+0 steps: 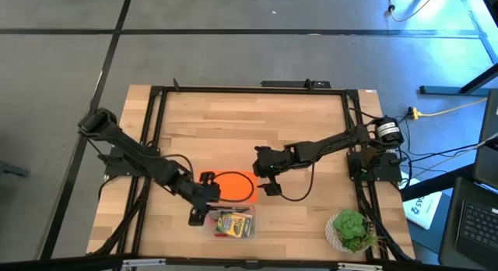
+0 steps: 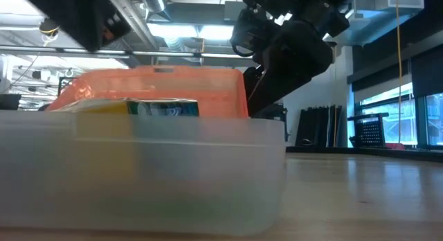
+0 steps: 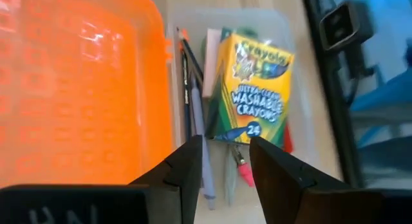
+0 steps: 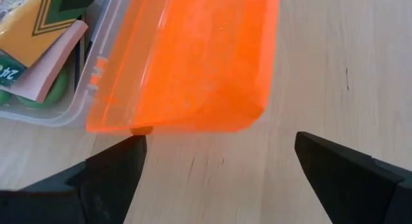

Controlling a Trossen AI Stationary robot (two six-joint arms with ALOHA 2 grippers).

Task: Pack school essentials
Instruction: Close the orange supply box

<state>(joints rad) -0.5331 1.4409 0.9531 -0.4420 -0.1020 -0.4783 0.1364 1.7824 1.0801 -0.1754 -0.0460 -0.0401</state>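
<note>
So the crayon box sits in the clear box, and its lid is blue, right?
Not quite: the lid is orange, as the right wrist view shows. The crayon box does sit in the clear box, seen in the left wrist view.

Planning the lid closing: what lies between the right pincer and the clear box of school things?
In the right wrist view, the open orange lid stands between the right pincer and the clear box; before the lid, only bare table.
</note>
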